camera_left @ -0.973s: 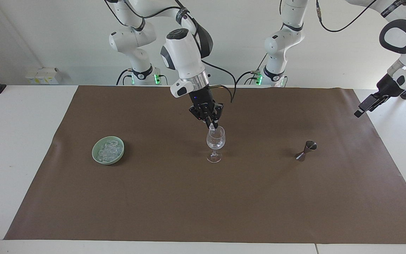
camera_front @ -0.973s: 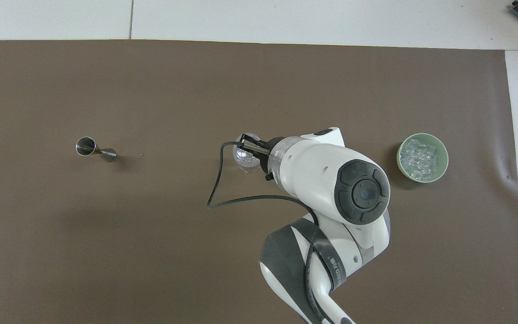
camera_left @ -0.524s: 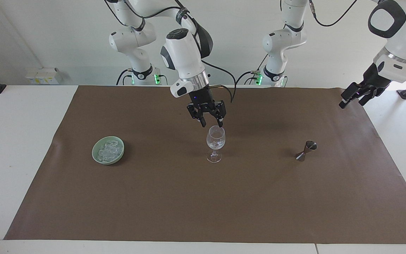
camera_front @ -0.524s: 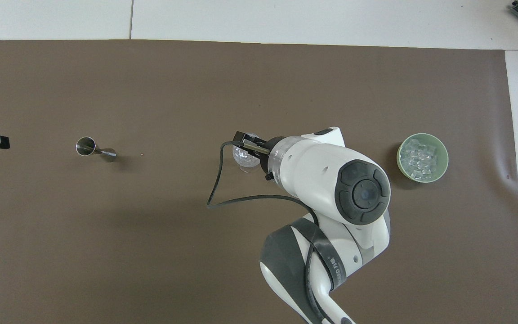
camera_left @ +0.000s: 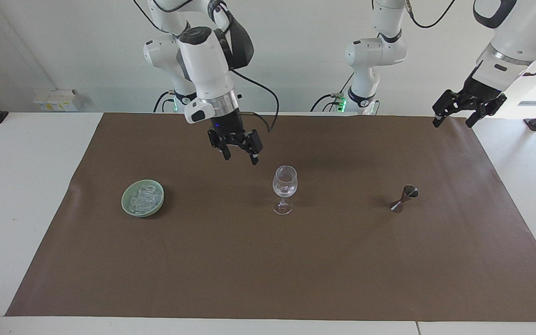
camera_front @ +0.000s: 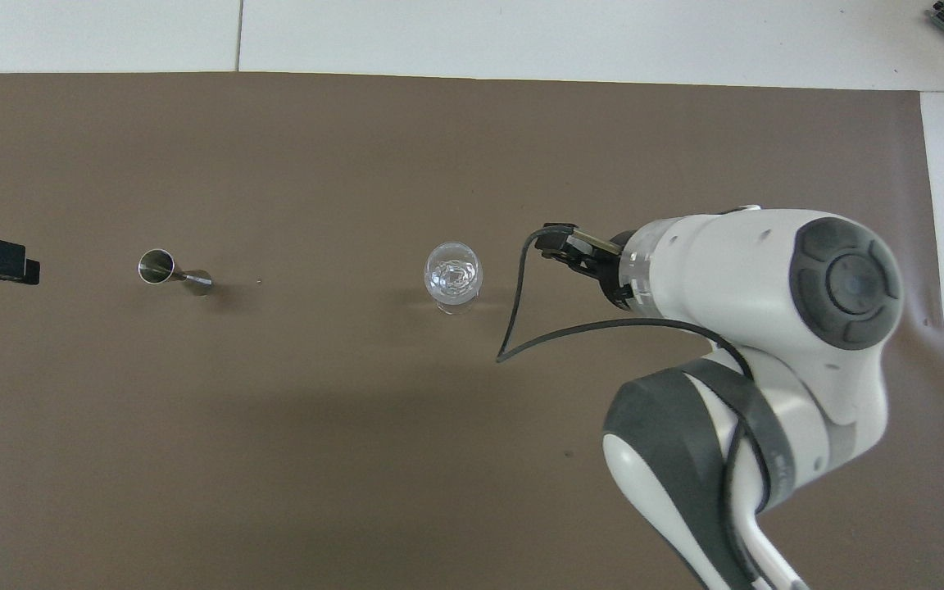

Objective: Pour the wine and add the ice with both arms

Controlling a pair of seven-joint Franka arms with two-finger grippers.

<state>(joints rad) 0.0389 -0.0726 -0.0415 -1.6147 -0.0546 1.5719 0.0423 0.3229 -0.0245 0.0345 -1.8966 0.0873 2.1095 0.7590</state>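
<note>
A clear stemmed wine glass (camera_left: pixel 285 188) stands upright mid-mat, with a few ice chunks in its bowl; it also shows in the overhead view (camera_front: pixel 452 274). A heap of ice (camera_left: pixel 143 197) lies in a green bowl (camera_left: pixel 128 208) toward the right arm's end. My right gripper (camera_left: pixel 240 158) hangs open and empty over the mat between the bowl and the glass, touching neither. In the overhead view the right gripper (camera_front: pixel 562 242) shows beside the glass, and the right arm hides the bowl. My left gripper (camera_left: pixel 453 122) is open and empty, high over the mat's corner at the left arm's end.
A small metal jigger (camera_left: pixel 404 198) stands on the brown mat (camera_left: pixel 268 270) toward the left arm's end, and shows in the overhead view (camera_front: pixel 173 272). A black cable (camera_front: pixel 513 328) hangs from the right wrist. White table surrounds the mat.
My right gripper opened above the glass, then rose and moved away toward the bowl. The left gripper swung up and inward over the mat's corner.
</note>
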